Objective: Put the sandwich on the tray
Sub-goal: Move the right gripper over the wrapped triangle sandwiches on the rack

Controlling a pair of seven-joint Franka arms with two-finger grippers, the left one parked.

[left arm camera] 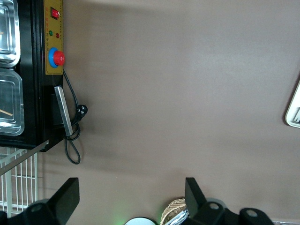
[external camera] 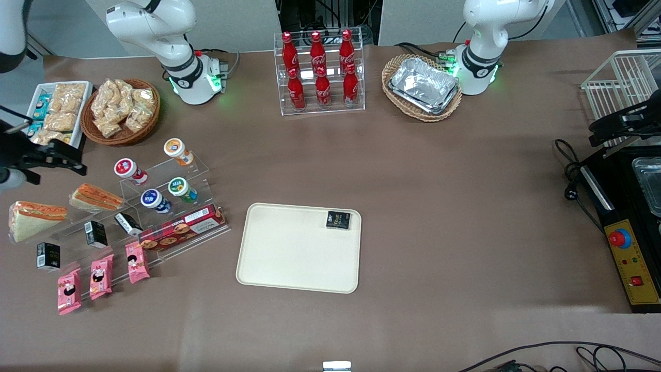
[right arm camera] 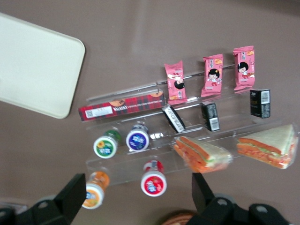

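While the claw [right arm camera: 136, 185] hung wide and empty over the clear shelf [external camera: 170, 170], step: reaching, by my judgement.
Sandwich [external camera: 35, 219]: on that shelf at the working arm's end of the desk, beside the orange-striped wedge [external camera: 96, 198].
Tray [external camera: 289, 253]: mid-desk, well apart, carrying one dark packet [external camera: 338, 220].
Next move: likely centre over the green-filled wedge, descend, close gently.

Even, bright overhead light falls on the brown surface [external camera: 465, 206], with soft, faint shadows under the tray [external camera: 298, 248] and the acrylic shelf [external camera: 155, 206]. Glare whitens the foil trays [external camera: 423, 85] and the sandwich [external camera: 36, 219] wrap. The wrist views are slightly soft; the pincer [right arm camera: 136, 199] fingers look dark and blurred.
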